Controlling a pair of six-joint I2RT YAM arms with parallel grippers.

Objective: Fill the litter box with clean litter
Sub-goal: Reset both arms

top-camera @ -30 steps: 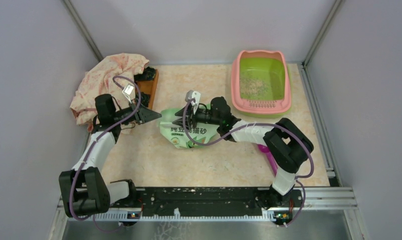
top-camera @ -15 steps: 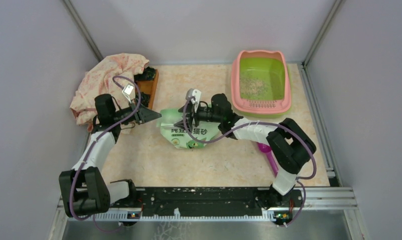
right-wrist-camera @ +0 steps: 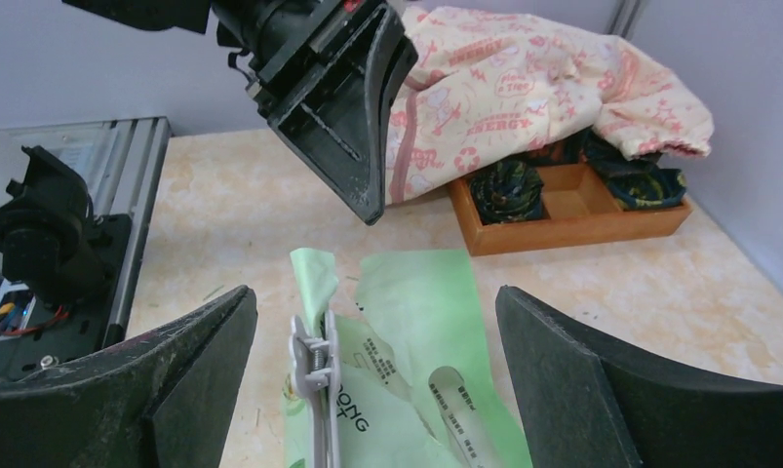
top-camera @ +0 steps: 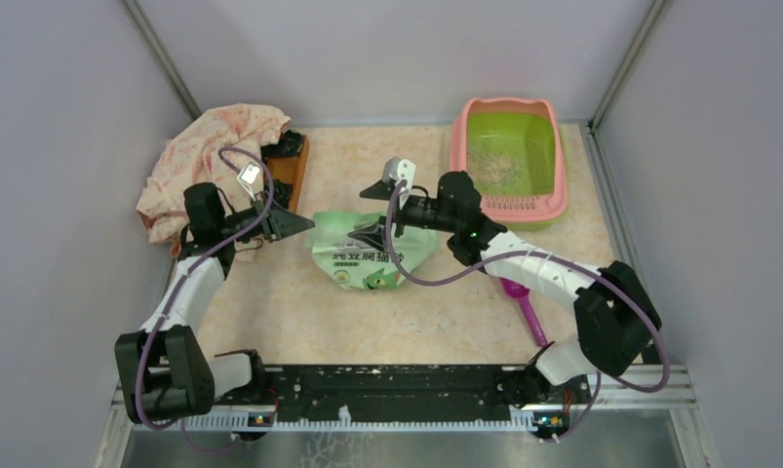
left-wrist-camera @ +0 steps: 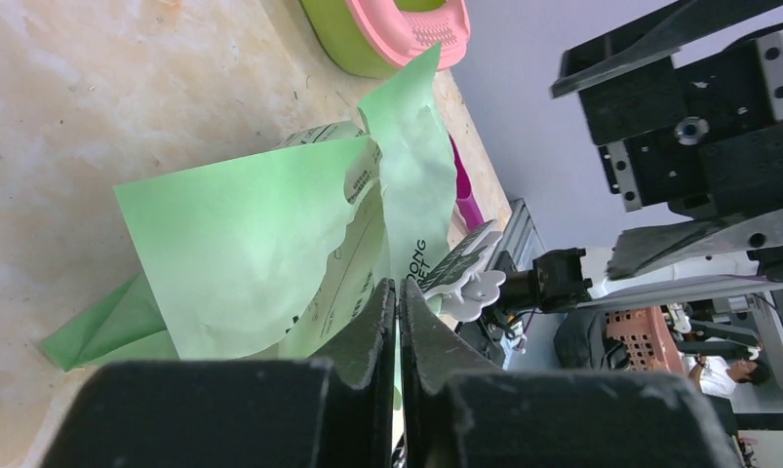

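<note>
Left tool (left-wrist-camera: 397, 290) apparently tight on green bag (left-wrist-camera: 251, 244) corner; right tool (right-wrist-camera: 372, 300) wide apart.

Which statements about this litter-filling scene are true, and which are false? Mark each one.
1. The litter box already holds some litter. True.
2. The right jaws are shut on the bag. False: they stand wide open over it.
3. A clip sits on the bag. True.
4. The scoop lies in the litter box. False: it lies on the table, partly under the right arm.
5. The left jaws are shut on the bag's edge. True.
</note>
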